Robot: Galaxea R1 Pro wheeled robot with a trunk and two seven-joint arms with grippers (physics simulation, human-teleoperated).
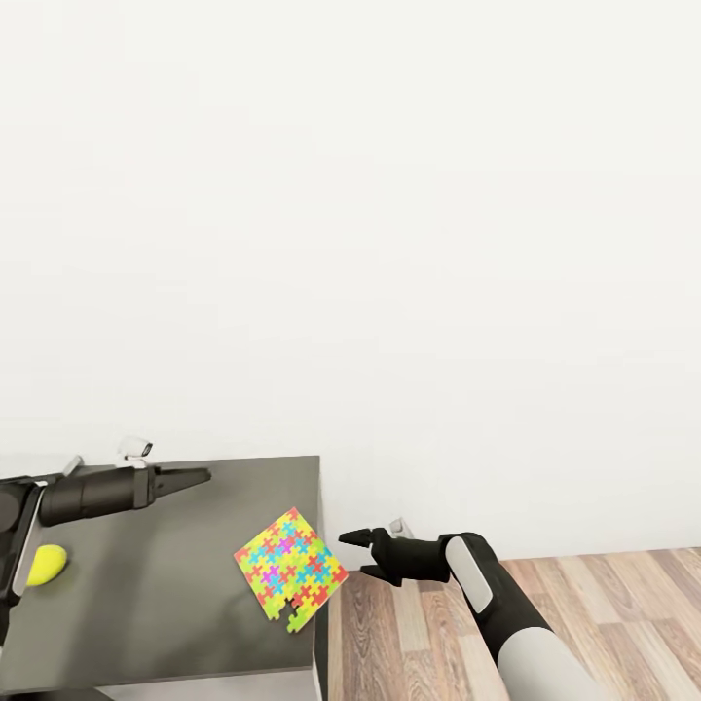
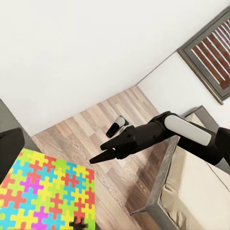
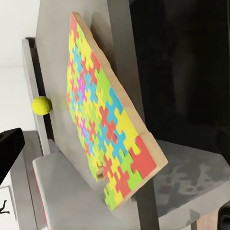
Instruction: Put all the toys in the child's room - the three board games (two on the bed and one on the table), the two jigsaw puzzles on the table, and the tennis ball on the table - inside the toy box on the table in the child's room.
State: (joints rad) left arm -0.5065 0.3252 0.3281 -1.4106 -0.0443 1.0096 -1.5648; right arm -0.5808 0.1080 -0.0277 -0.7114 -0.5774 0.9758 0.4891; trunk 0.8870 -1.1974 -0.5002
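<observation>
One jigsaw puzzle, a square sheet of bright interlocking pieces, lies on the dark grey part of the table, with a corner overhanging the right edge. The tennis ball rests at the table's left. My right gripper hangs open just right of the puzzle's overhanging corner, above the floor and not touching it. My left gripper hovers over the table's back, pointing right, open and empty. The right wrist view shows the puzzle at a steep slant, with the ball beyond it. The toy box and board games are out of view.
A white wall stands behind the table. Wooden floor lies to the right. In the left wrist view, the bed stands beyond my right arm, a small dark and white camera sits on my right gripper, and a shuttered window is in the side wall.
</observation>
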